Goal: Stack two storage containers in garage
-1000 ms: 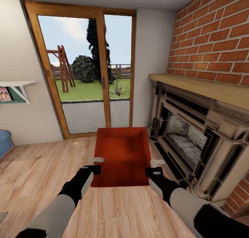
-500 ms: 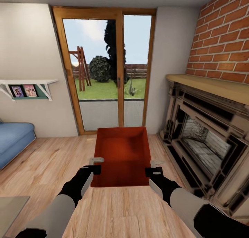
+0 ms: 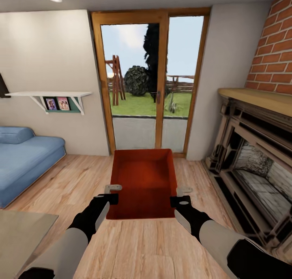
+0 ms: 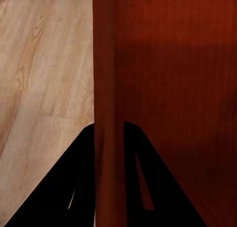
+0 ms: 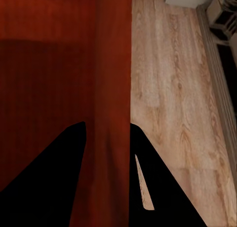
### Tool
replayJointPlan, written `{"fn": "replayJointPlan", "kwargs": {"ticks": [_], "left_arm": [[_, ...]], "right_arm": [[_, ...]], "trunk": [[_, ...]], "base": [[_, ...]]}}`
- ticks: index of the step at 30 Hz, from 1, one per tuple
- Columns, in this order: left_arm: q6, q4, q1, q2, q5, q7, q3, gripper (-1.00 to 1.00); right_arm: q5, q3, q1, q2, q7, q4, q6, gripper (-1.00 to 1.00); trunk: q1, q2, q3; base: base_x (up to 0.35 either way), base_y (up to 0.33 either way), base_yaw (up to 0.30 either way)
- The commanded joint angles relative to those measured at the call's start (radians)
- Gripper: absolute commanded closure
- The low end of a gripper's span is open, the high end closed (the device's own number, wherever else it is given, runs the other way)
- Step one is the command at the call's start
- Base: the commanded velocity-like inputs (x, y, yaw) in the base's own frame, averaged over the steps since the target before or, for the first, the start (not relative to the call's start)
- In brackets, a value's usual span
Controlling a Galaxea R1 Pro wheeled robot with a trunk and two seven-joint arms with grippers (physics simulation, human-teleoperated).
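**Bin carried between both claws, living room**

Left claw (image 3: 112, 193) is clamped on the left wall of the orange-red bin (image 3: 142, 182); the wrist view shows a finger (image 4: 81, 187) on each side of that wall. Right claw (image 3: 184, 194) is clamped on the right wall likewise. The bin hangs level above the wood floor (image 3: 73, 182), facing the glass doors (image 3: 152, 84), between the blue sofa (image 3: 24, 161) and the fireplace (image 3: 255, 161)
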Motion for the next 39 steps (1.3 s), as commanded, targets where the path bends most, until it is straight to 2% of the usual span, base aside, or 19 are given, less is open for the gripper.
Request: {"fn": "replayJointPlan", "kwargs": {"ticks": [1,39], "left_arm": [[0.006,0.0,0.0,0.001,0.01,0.012,-0.001,1.0],[0.006,0.0,-0.001,0.001,0.01,0.015,-0.003,1.0]], "right_arm": [[0.02,-0.014,-0.001,-0.001,-0.008,-0.004,0.007,1.0],[0.02,-0.013,-0.001,-0.001,-0.01,-0.004,0.006,1.0]], "trunk": [[0.001,-0.002,-0.002],[0.001,-0.002,-0.002]], "base": [[0.0,0.0,0.3],[0.0,0.0,0.3]]}}
